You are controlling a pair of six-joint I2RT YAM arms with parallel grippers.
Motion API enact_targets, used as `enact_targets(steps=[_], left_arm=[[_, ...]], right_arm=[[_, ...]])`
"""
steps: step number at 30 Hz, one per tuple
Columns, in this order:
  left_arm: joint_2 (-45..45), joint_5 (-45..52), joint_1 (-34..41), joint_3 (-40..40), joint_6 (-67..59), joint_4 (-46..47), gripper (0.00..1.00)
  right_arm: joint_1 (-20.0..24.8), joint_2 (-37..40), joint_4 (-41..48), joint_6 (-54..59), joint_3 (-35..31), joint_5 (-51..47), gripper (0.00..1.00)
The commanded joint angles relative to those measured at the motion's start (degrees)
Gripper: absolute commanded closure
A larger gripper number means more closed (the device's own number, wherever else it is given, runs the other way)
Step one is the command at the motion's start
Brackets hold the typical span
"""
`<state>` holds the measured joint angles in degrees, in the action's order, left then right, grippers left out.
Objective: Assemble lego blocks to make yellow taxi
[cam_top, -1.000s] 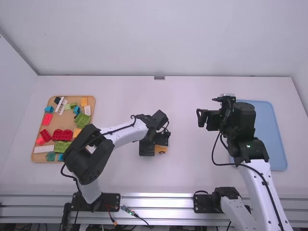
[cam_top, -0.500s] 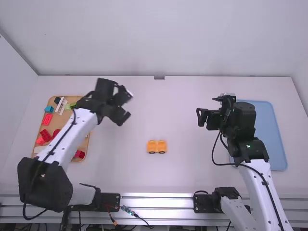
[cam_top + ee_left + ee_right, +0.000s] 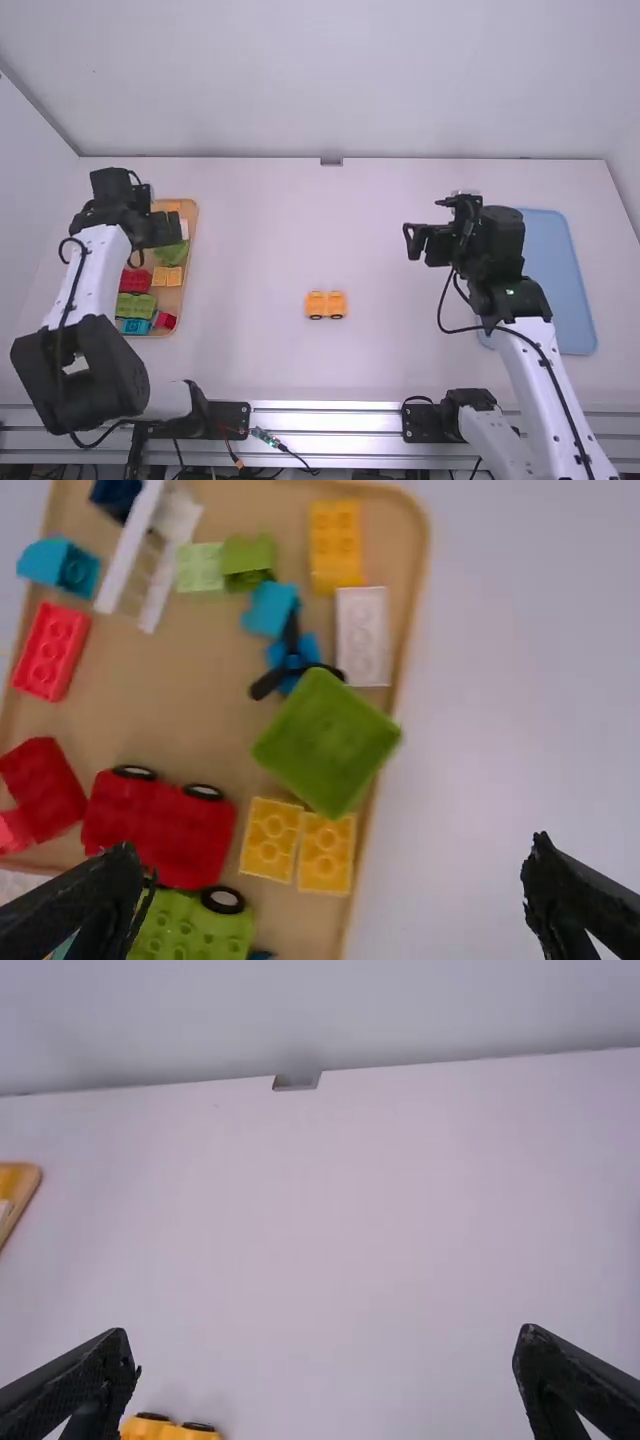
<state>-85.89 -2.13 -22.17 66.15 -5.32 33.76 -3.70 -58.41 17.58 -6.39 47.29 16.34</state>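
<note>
over tray edge (image 3: 195,215), left fingers (image 3: 163,229), spread wide

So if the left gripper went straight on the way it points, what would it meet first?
Probably the big green block or the yellow pair beside it in the tray, ahead of the open gripper; depth is unclear.

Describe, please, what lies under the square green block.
Tan tray surface shows around the square green block; whatever is directly beneath it is covered, so I cannot tell.

No readable text, labels, numbers or signs appear on anything here.
</note>
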Motion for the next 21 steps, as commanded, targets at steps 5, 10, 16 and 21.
enact_targets(steps=[5,10,16,21], left_arm=[[-4.85,1.22,-6.23,-2.73,1.2,-3.02,0.01],[-8.48,1.22,-7.91,-2.91,-0.09,-4.33,0.01],[-12.57,1.27,-7.67,-3.13,-8.02,-4.96,0.04],[-12.98,1.07,-7.82,-4.0,-8.07,-5.42,0.14]], right_arm=[[-0.96,-2.01,-1.44,0.44,2.16,0.39,0.01],[-4.04,-2.23,-3.56,2.16,2.16,0.35,0.01],[-6.47,-2.23,-6.56,3.41,2.16,0.35,0.01],[-5.97,-2.23,-7.78,3.19,2.19,0.37,0.01]])
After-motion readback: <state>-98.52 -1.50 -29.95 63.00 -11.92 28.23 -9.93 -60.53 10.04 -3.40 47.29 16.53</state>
